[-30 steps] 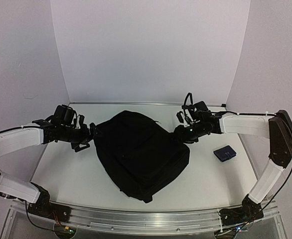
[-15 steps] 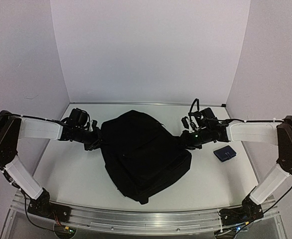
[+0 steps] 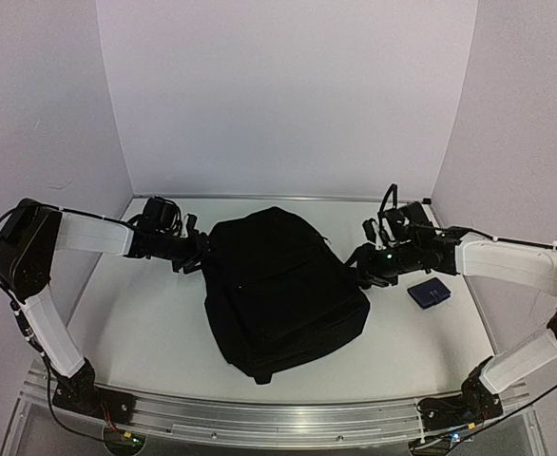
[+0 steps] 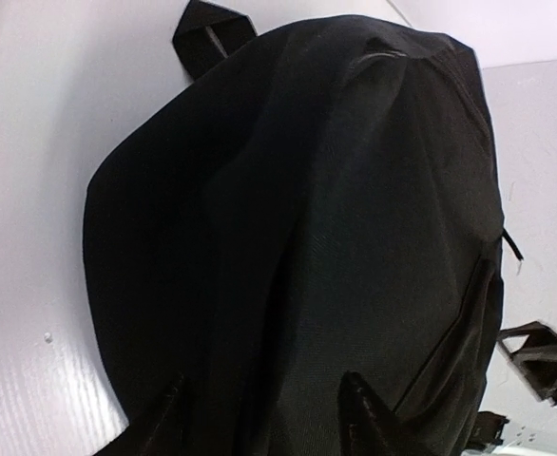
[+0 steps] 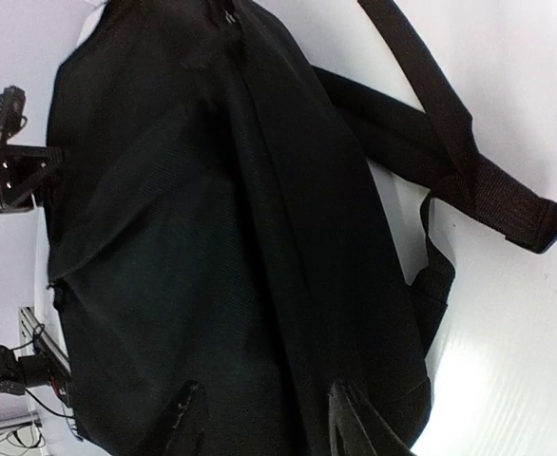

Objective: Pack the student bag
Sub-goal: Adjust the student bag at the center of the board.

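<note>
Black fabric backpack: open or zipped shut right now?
Shut, apparently: the large soft black fabric backpack lies flat, no opening or inner lining showing in any view.

Both arms stand on black bases bolted to the aluminium rail (image 3: 278, 413). The left arm (image 3: 93, 233) and right arm (image 3: 507, 263) have smooth white shells for links, joined by rounded black housings, with thin black cables running along them. At the ends farthest from the rail, each wrist is a cluster of black blocks; a cable loops above the right one, beside a small green light. The left end effector (image 3: 197, 258) and right end effector (image 3: 364, 271) are black, with dark tapered fingers (image 4: 356, 407)
</note>
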Robot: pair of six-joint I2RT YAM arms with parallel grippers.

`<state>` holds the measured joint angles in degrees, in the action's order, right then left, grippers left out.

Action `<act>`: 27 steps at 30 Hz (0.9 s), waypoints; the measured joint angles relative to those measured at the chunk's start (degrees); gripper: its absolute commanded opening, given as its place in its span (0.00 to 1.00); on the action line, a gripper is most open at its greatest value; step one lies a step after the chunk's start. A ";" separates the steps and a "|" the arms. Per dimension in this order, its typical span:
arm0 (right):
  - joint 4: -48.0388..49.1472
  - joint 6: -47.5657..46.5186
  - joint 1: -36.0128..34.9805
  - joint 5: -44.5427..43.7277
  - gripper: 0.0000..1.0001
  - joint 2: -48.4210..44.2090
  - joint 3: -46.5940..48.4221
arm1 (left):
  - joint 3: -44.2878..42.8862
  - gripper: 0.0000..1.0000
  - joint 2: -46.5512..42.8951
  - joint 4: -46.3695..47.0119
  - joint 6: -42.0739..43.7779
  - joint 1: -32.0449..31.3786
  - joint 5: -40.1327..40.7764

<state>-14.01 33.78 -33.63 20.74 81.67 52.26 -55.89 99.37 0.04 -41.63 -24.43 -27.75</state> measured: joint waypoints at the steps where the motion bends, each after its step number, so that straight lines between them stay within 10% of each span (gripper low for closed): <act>1: -1.08 0.24 -0.14 -0.32 0.55 -0.44 1.24 | 0.37 0.67 -0.84 -0.23 -0.01 0.00 0.55; 11: -3.36 4.38 -11.32 -5.37 0.52 -0.06 14.76 | 6.11 0.75 -11.40 -3.68 -0.35 -2.99 2.93; 27: 9.51 13.99 -24.22 -3.96 0.40 23.86 22.04 | 10.55 0.46 -12.34 -5.25 -3.25 -7.19 5.90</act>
<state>-4.50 47.77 -57.85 16.78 105.53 74.29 -45.34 87.02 -5.21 -44.88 -31.62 -21.85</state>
